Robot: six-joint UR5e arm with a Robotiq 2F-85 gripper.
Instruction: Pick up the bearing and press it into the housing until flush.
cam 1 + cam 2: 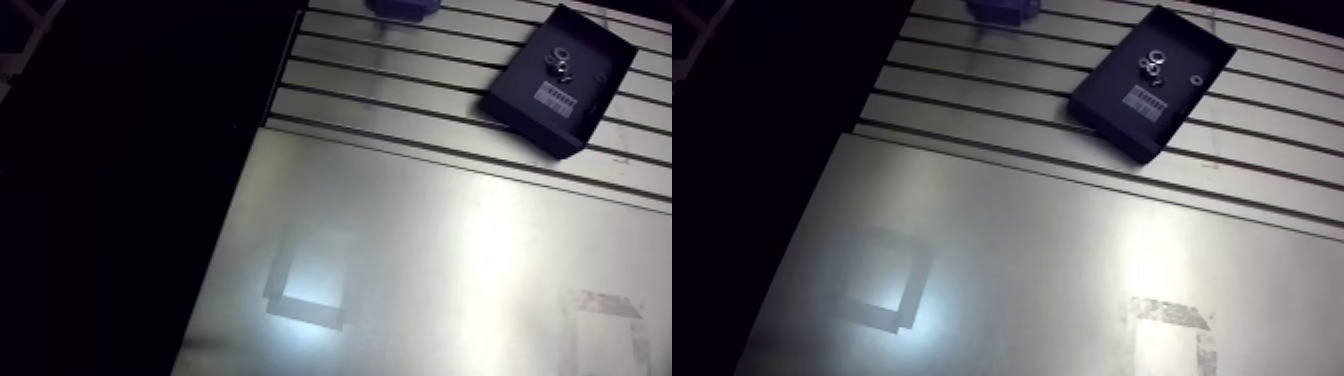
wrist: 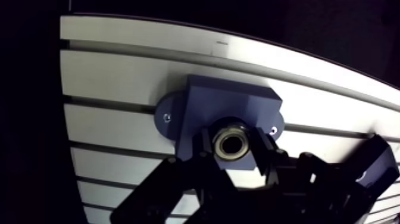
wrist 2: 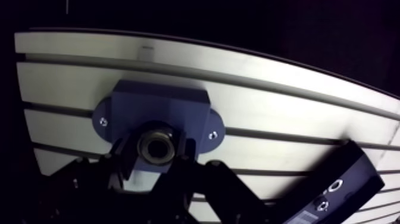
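Clamped on bearing by gripper, one finger each side of the ring. Held right over blue housing, lined up with its middle; touching or just above, cannot tell. Ring axis along the approach, bore facing the camera, so probably needs a straight push down. Wrist aimed down at slotted table. Black tray well apart, off to the side.

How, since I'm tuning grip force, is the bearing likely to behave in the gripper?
Probably stiff: the bearing is a metal ring, so the gripper shut on it shouldn't deform it. Likely slippery: its shiny rim meets the fingers at two narrow spots. Being round, it may roll on the table if dropped.
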